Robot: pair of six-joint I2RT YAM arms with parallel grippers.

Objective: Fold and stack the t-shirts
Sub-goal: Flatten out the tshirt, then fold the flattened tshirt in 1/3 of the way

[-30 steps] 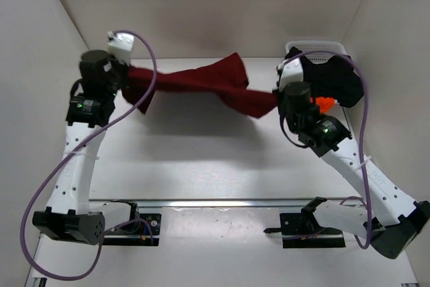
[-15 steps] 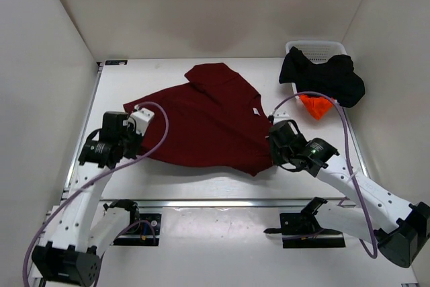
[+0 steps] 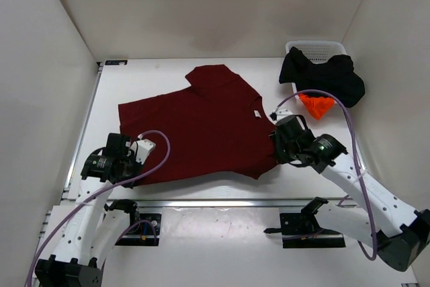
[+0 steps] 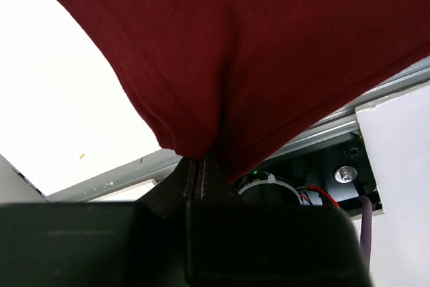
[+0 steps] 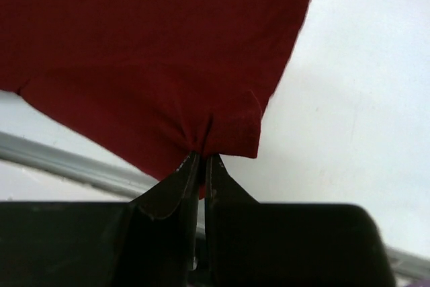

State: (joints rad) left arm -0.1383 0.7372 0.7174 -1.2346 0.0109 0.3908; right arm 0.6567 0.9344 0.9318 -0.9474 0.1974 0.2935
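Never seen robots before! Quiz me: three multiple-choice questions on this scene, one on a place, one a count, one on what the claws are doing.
1. Where is the black shirt? A. over the white basket B. by the left wall C. in the air
2. How many shirts show? A. one B. three C. five
3. The left gripper and right gripper are: A. both open B. both shut on the near edge of the red shirt C. lifting the basket
Answers: 1 A, it drapes the basket's rim. 2 B, red, black, plus an orange shirt beside the black. 3 B, both wrist views show red cloth pinched.
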